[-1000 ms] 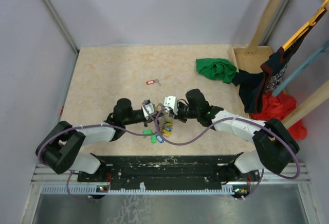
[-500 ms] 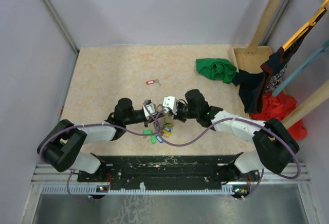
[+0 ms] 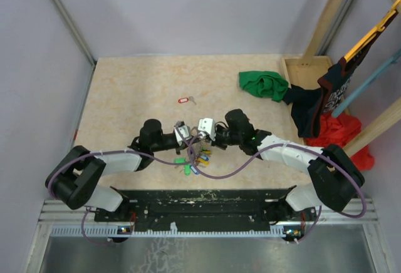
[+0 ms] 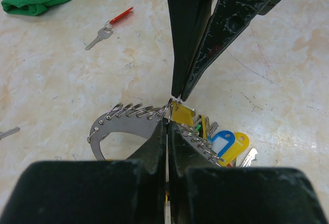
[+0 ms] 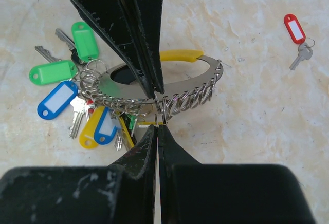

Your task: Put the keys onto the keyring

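No legible text on anything here

The tabletop is pale and speckled. Plain grey walls stand around it. Wooden posts lean at two o'clock.

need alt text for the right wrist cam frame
Right gripper from below and left gripper from above meet, jaws shut, at the rim of a large grey metal keyring hung with keys and green, blue and yellow plastic tags. A key with a red oblong tag lies apart on the beige table.
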You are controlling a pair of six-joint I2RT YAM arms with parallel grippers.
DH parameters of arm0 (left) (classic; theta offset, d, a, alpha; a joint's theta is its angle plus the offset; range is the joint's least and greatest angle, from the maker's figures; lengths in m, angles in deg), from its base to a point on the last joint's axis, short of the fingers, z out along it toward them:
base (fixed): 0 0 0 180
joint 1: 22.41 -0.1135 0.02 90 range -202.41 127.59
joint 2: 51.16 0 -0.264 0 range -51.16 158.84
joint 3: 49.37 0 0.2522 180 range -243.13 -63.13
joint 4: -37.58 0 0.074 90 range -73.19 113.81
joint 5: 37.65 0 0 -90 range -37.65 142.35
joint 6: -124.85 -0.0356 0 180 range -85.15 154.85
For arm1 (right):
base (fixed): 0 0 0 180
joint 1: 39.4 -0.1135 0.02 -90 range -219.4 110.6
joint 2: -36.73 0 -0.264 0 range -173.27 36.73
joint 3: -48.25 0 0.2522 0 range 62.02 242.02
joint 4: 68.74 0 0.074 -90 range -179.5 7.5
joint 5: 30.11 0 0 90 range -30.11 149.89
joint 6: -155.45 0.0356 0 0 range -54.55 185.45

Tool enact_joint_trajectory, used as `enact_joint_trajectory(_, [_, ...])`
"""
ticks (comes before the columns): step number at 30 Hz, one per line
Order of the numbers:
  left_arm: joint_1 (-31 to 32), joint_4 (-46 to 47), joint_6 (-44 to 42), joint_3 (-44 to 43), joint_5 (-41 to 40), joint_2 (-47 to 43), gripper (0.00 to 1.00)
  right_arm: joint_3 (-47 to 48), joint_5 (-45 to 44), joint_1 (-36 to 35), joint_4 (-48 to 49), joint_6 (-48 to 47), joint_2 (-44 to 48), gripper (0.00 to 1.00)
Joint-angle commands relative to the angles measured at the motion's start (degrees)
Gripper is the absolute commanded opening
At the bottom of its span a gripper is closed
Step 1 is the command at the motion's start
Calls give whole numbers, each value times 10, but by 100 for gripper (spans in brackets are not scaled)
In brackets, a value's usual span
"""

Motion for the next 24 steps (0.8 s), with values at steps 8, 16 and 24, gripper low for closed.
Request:
enact_joint_trajectory(8, [-1, 1, -4, -17, 16, 4, 0, 10, -2, -7, 26, -3, 4, 0])
enact_joint_trajectory(16, [-2, -3, -4, -20, 19, 7, 0, 7, -13, -7, 30, 1, 4, 0])
enact_joint_trajectory(24, [-2, -5, -4, -21, 19, 6, 0, 9, -1, -7, 28, 0, 5, 0])
